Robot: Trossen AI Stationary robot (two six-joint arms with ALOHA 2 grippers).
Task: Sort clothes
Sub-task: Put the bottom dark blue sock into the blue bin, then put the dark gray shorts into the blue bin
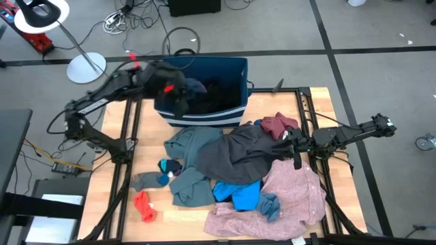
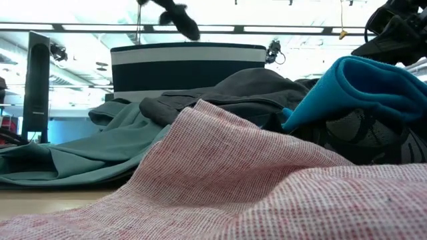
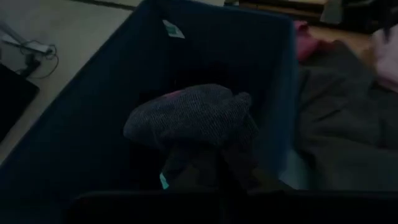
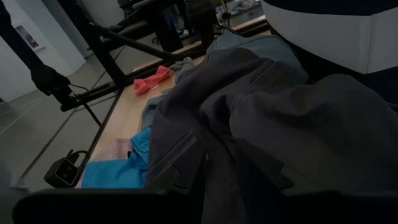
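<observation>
My left gripper (image 1: 170, 87) is over the dark blue striped bin (image 1: 235, 68) at the table's far side, shut on a small dark grey knit piece (image 3: 193, 115). My right gripper (image 1: 289, 144) is at the right edge of the clothes pile, low on a large dark grey garment (image 1: 238, 153), and is part open on it. The dark grey garment lies over a teal-grey garment (image 1: 187, 153) and a bright blue one (image 1: 238, 192). A pink shirt (image 1: 286, 197) lies spread at the near right, and a maroon piece (image 1: 279, 124) lies by the right gripper. My left gripper pinches the knit piece at its bunched lower part (image 3: 205, 155) between its two fingers. The piece is lifted clear, above the bin's inside (image 3: 93, 124), and it bulges out beyond the fingertips. My right gripper comes level from the table's right side. Its fingers are sunk in a raised fold (image 4: 217, 143) at the dark grey garment's right edge; the fabric hides the fingertips. The rest of the garment lies on the pile.
Dark clothes lie inside the bin (image 1: 211, 88). A small red piece (image 1: 143, 205), a grey sock (image 1: 144, 180) and a small blue piece (image 1: 167, 167) lie on the near left of the table. Bare wood shows at the left (image 1: 116, 136). Black frame rails (image 1: 310, 109) run along both sides.
</observation>
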